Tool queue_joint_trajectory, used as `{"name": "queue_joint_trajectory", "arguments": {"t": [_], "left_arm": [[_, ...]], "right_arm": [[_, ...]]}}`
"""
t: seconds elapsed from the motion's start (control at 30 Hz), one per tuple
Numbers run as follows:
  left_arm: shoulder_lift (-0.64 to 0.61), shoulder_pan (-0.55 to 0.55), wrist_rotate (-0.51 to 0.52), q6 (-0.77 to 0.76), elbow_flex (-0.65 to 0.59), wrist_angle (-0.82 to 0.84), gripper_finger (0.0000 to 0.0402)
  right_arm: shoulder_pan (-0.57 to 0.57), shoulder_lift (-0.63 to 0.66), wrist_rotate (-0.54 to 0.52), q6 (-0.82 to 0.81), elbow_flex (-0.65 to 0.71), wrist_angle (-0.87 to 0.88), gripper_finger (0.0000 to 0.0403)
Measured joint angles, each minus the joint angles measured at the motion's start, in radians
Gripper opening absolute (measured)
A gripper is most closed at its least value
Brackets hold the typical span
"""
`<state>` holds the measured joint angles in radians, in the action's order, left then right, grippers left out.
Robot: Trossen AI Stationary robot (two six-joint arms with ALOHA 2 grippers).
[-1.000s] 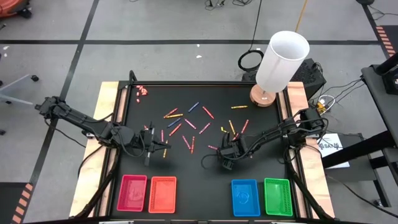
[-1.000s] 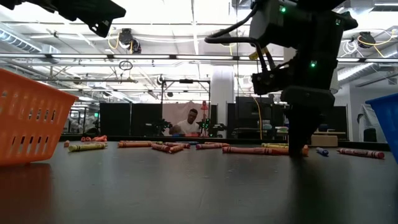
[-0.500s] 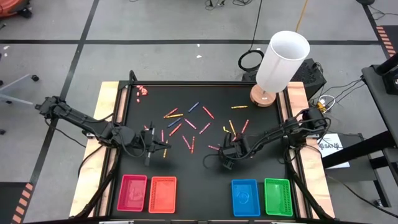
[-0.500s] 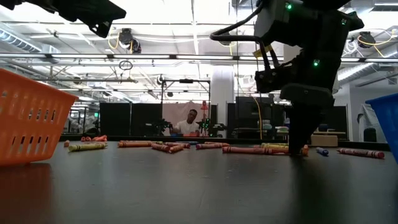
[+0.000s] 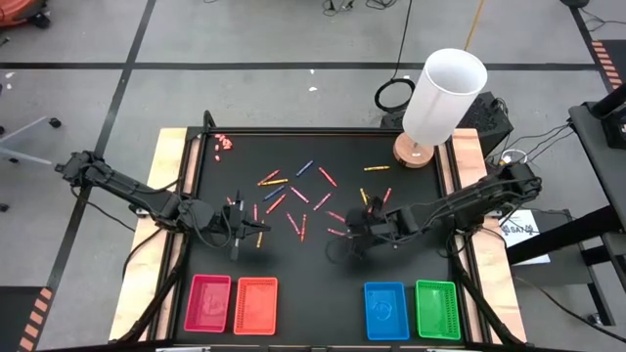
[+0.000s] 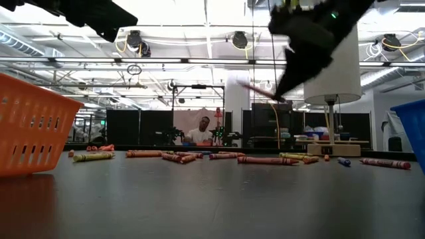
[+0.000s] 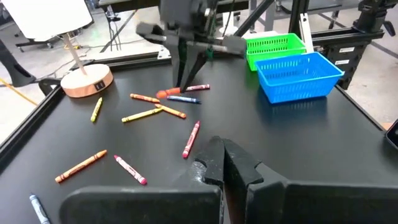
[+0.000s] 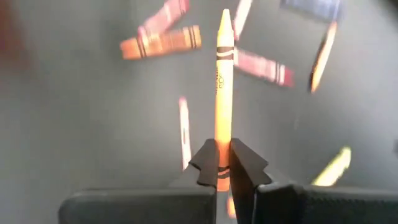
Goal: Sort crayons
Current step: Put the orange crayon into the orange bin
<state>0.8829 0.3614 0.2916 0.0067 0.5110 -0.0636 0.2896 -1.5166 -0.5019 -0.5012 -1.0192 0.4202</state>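
Several crayons (image 5: 293, 196) in red, pink, orange, blue and yellow lie scattered flat on the black table top; they also show in the low view (image 6: 265, 160). My right gripper (image 5: 357, 235) is above the table's right half, shut on an orange crayon (image 8: 222, 87). In the low view my right gripper (image 6: 299, 46) is high above the table. My left gripper (image 5: 235, 230) is over the left half, fingers together (image 7: 222, 163), with nothing showing between them. My right gripper pinches the orange crayon's blunt end (image 8: 221, 165) between its two fingers. The crayon sticks straight out ahead along the fingers, its pointed tip (image 8: 224, 15) away from the gripper. It is lifted clear of the table.
Four trays stand along the near edge: pink (image 5: 208, 303), orange-red (image 5: 255, 305), blue (image 5: 385, 310) and green (image 5: 437, 309). A white-shaded lamp (image 5: 445, 93) stands on a wooden base (image 5: 415, 152) at the far right. Small pink-red bits (image 5: 224, 143) lie at the far left.
My right gripper has risen from the table top and tipped from pointing straight down to a slant. It takes the orange crayon up with it, clear of the table. The other crayons have stayed where they were.
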Motion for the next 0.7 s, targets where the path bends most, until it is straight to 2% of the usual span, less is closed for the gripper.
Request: {"name": "queue_joint_trajectory", "arguments": {"t": [0.13, 0.37, 0.5, 0.7], "left_arm": [[0.000, 0.000, 0.000, 0.000, 0.000, -0.003, 0.0000], [0.000, 0.000, 0.001, -0.001, 0.000, -0.007, 0.0000], [0.000, 0.000, 0.001, 0.000, 0.000, -0.005, 0.0000], [0.000, 0.000, 0.001, 0.000, 0.000, -0.003, 0.0000]], "right_arm": [[0.016, -0.026, -0.075, 0.124, -0.001, -0.220, 0.0002], [0.012, -0.101, -0.075, 0.331, -0.001, -0.562, 0.0002], [0.004, -0.138, -0.044, 0.390, -0.001, -0.626, 0.0002], [-0.010, -0.216, 0.032, 0.342, -0.001, -0.673, 0.0002]]}}
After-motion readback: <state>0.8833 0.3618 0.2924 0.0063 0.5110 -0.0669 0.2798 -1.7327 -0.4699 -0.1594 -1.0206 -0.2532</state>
